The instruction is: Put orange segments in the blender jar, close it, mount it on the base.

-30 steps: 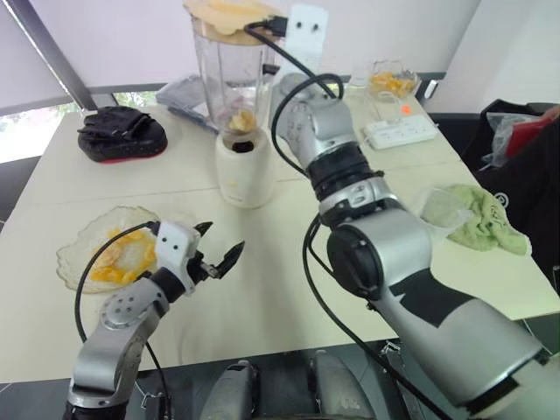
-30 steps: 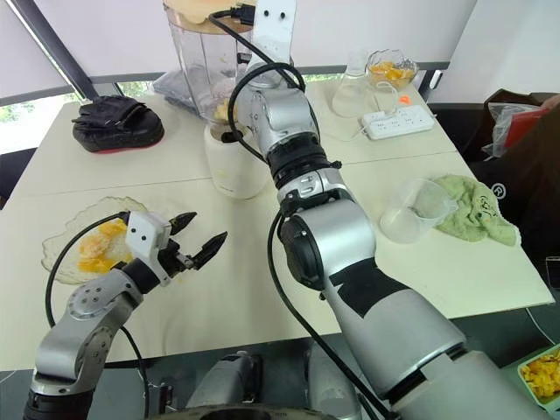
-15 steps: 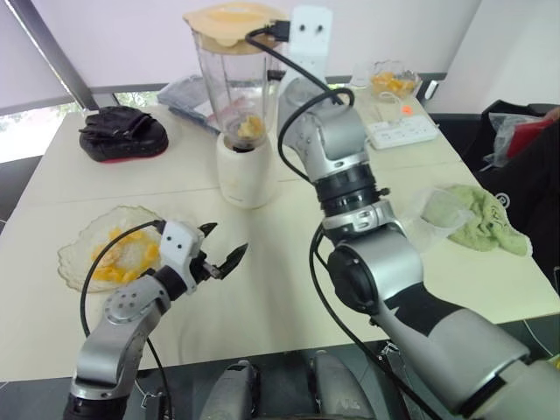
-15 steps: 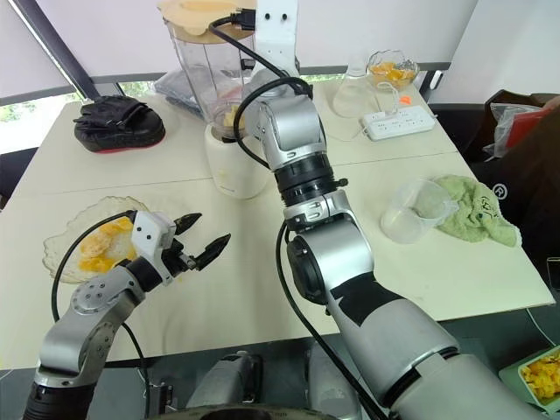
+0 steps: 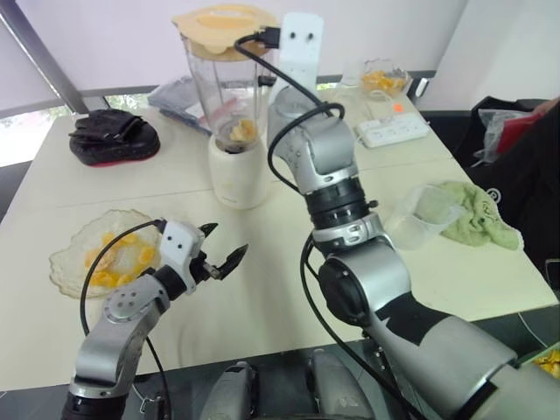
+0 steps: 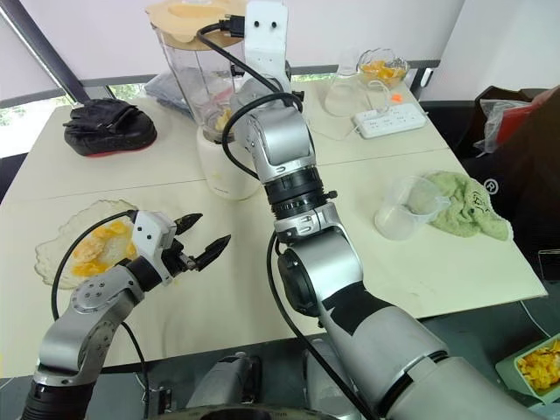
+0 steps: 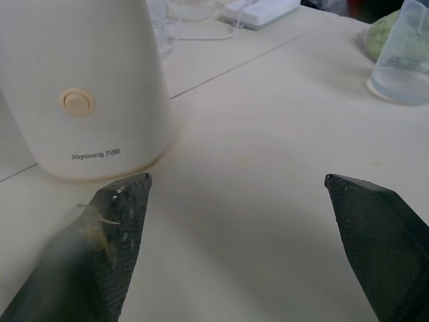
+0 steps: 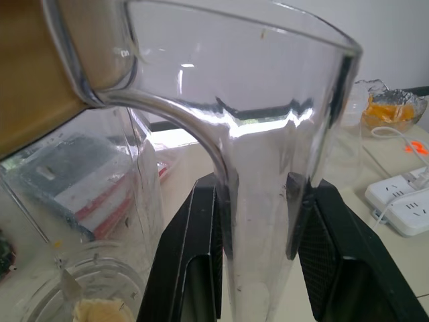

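Note:
The clear blender jar [image 5: 223, 87] carries its beige lid [image 5: 214, 19] and stands on the white base [image 5: 236, 171] at the back of the table. A few orange pieces [image 5: 238, 131] lie at the jar's bottom. My right gripper [image 8: 261, 235] is shut on the jar's glass handle [image 8: 261, 168], one black finger on each side. My left gripper [image 5: 226, 241] hovers open and empty over the table in front of the base [image 7: 87, 87]. It is just right of the glass plate [image 5: 66, 249] holding orange segments [image 5: 109, 271].
A black pouch [image 5: 114, 136] lies at the back left. A power strip [image 5: 394, 131] and a glass bowl of orange [image 5: 381, 79] sit at the back right. A plastic cup [image 5: 420, 214] and a green cloth [image 5: 481, 219] lie on the right.
The camera has shifted a little. My right arm has turned slightly while keeping its hold on the jar handle. The left gripper stays open in the same place.

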`<state>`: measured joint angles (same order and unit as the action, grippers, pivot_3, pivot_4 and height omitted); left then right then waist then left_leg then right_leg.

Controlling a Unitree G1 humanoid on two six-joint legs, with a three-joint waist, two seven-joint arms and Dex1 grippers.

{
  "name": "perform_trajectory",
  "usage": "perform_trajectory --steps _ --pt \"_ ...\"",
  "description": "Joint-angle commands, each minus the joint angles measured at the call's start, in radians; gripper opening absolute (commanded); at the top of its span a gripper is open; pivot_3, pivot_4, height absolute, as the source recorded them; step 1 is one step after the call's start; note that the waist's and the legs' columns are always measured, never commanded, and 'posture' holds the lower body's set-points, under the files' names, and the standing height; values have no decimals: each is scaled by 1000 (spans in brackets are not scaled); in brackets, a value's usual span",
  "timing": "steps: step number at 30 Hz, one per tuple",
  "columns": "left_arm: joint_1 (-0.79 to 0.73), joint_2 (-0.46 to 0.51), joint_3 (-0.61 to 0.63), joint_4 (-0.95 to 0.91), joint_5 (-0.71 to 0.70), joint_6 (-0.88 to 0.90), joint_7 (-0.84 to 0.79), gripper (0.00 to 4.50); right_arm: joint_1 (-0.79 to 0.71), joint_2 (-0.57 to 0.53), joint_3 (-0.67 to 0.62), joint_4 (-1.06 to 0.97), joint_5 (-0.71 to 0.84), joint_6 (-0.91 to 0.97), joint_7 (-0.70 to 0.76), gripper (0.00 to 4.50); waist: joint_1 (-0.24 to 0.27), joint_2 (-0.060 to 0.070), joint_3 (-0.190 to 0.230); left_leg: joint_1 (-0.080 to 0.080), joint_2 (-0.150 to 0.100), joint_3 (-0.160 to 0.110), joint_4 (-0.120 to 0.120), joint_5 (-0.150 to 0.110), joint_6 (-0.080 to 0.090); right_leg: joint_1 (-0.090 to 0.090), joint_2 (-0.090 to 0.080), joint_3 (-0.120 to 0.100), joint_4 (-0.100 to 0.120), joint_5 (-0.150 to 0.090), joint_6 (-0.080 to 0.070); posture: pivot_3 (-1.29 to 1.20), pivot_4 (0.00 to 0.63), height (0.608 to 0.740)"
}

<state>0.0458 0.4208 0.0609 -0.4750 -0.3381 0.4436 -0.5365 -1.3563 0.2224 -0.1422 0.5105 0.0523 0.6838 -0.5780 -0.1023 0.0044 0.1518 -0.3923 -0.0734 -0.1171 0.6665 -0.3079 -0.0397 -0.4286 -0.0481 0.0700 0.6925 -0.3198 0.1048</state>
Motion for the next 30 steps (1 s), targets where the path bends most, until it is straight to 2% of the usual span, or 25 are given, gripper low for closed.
perform_trajectory --steps 1,14,30 --pt "18 3 9 -42 -3 -20 8 4308 -16 15 31 -39 -24 -67 3 932 -1 0 0 0 0 0 0 0 0 0 0 0 0 0 0 0 150 740" --pt "26 -1 -2 -55 0 -23 28 4308 -66 22 24 80 -30 -199 9 932 -1 0 0 0 0 0 0 0 0 0 0 0 0 0 0 0 150 740" --pt "48 -10 -13 -67 1 -25 41 4308 -50 54 35 64 -28 -143 25 932 -2 0 0 0 0 0 0 0 0 0 0 0 0 0 0 0 150 740"
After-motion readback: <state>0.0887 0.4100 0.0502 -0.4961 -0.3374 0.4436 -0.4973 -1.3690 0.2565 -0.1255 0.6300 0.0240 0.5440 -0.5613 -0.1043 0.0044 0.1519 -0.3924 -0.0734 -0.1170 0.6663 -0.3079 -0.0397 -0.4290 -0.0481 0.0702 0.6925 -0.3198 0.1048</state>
